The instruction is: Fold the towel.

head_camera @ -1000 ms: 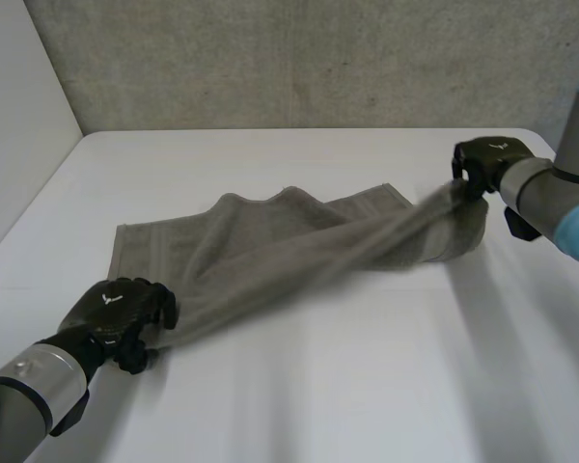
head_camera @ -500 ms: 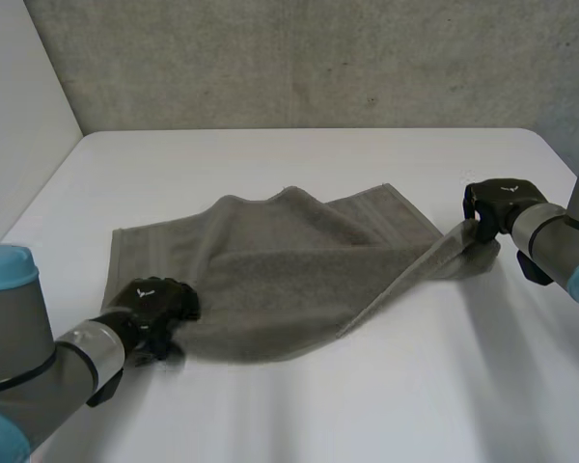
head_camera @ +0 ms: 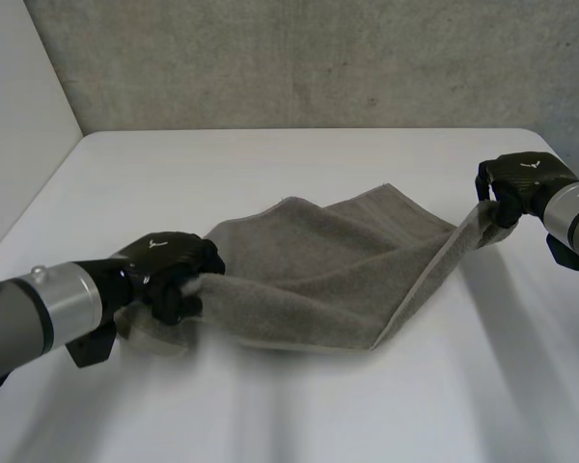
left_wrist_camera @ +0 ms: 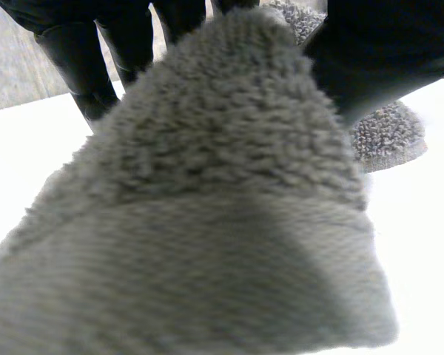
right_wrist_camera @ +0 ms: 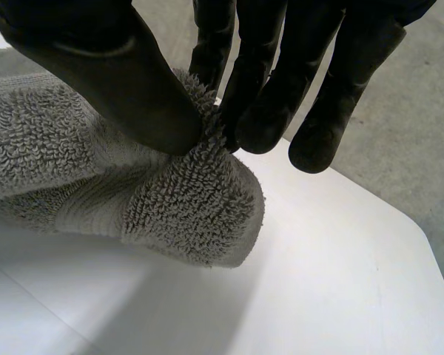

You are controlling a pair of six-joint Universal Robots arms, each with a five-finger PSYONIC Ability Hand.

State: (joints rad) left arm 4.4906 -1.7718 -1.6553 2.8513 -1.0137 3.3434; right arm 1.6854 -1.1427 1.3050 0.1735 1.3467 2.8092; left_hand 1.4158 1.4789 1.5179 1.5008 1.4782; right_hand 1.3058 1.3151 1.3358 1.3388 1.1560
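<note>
Holds grey towel [head_camera: 338,280] by both ends over middle of white table [head_camera: 270,164]. Grasps left end with left hand [head_camera: 169,270], clenched round bunched cloth. In left wrist view, pinches the wad between fingers [left_wrist_camera: 81,59] and thumb [left_wrist_camera: 385,52], with pile bulging out under palm. Holds that end low above towel's own left part, probably to lay near half over far half.

Grasps right end with right hand [head_camera: 516,183]. In right wrist view, squeezes corner between right thumb [right_wrist_camera: 111,66] and fingertips [right_wrist_camera: 266,89], with rolled hem hanging just below. Holds that corner lifted off table near right edge, apparently to tension the long edge and stop sag during the fold.

Leaves towel's middle resting on table, rumpled, with one long edge sloping up to right hand and a folded point toward the near side.

Judged partly folded: not flat, corners not yet matched. Calls for bringing both ends level onto far edge, then letting go. Risks a skewed, wrinkled fold if one end lands ahead of the other.
</note>
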